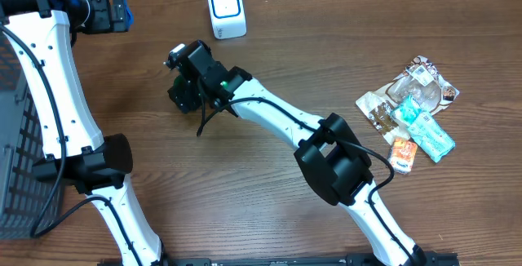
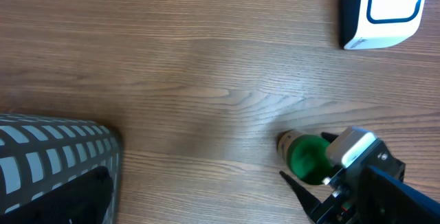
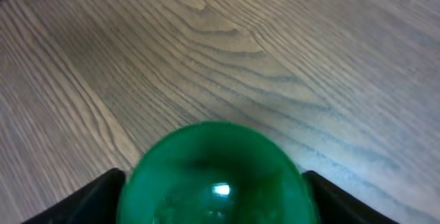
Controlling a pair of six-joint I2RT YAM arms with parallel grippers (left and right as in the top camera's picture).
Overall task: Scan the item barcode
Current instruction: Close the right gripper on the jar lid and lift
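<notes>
Closest to us, the green item [image 3: 216, 152] shows as a smooth, glossy dome with one bright glint on top. It stands on the table [image 3: 206, 45], whose brown wood grain runs in long streaks. The right gripper [image 3: 213, 186] straddles the item, with its dark matte fingers [image 3: 96, 198] right at either flank; we cannot tell whether they press it. Off to our right lies a crinkled heap of foil packets [image 1: 412, 111]. At the left edge sits a grey basket [image 1: 16, 135] of gridded mesh. Farther back stands the white, rounded scanner [image 1: 226, 9], its face outlined in blue. The left gripper [image 1: 110, 11] hangs spread wide and empty.
</notes>
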